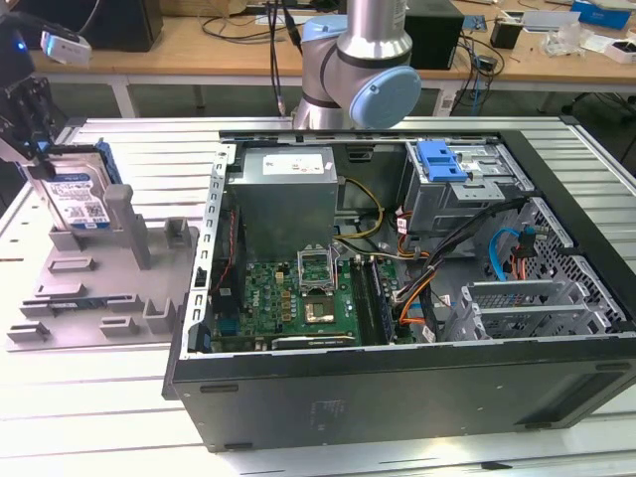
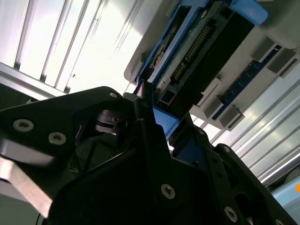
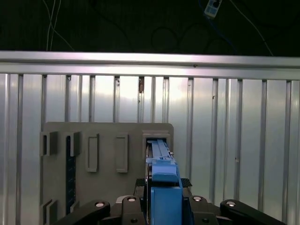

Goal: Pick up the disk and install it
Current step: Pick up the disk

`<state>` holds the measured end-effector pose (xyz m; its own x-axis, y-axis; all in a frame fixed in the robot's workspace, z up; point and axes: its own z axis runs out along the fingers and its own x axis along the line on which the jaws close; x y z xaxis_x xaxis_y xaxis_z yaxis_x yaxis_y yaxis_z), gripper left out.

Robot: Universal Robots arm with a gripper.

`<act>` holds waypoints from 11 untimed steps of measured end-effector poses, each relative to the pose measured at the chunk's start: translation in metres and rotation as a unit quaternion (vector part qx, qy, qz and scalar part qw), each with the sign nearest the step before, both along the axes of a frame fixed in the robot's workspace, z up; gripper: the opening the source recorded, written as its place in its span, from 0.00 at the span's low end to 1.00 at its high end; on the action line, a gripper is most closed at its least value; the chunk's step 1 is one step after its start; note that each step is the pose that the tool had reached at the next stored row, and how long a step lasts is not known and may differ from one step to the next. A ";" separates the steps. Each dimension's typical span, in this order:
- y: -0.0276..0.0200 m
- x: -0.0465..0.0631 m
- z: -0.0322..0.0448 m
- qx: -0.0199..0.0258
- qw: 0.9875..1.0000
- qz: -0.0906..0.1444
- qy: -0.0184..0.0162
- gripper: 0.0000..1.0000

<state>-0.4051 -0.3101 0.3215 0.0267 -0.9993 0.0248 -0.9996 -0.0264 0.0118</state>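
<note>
**Letting go at the far corner**

The arm (image 1: pixel 363 50) rises near the middle of the far edge of the tabletop (image 1: pixel 99 397). It shows as a silver tube above a grey joint housing with a pale blue cap (image 1: pixel 386 97). The black end effector (image 1: pixel 28 99) hangs over the far corner on the exterior view's left, pointing downward with a slight tilt. In both wrist views its dark body, studded with bare screw heads, sits close to the camera. Its fingers (image 3: pixel 186 183) are on either side of the blue frame of the disk (image 1: pixel 78 194), opening to let it go.
</note>
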 end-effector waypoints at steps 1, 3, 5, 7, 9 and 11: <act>0.0000 0.000 0.0017 0.000 1.000 0.000 0.000 0.37; 0.0000 0.000 0.0058 0.000 1.000 0.000 0.000 0.37; 0.0000 0.000 0.0094 0.000 1.000 0.000 0.000 0.37; 0.0000 0.000 0.0133 0.000 1.000 0.000 0.000 0.37; 0.0000 0.000 0.0171 0.000 1.000 0.000 0.000 0.37; 0.0000 0.000 0.0247 0.000 1.000 0.000 0.000 0.37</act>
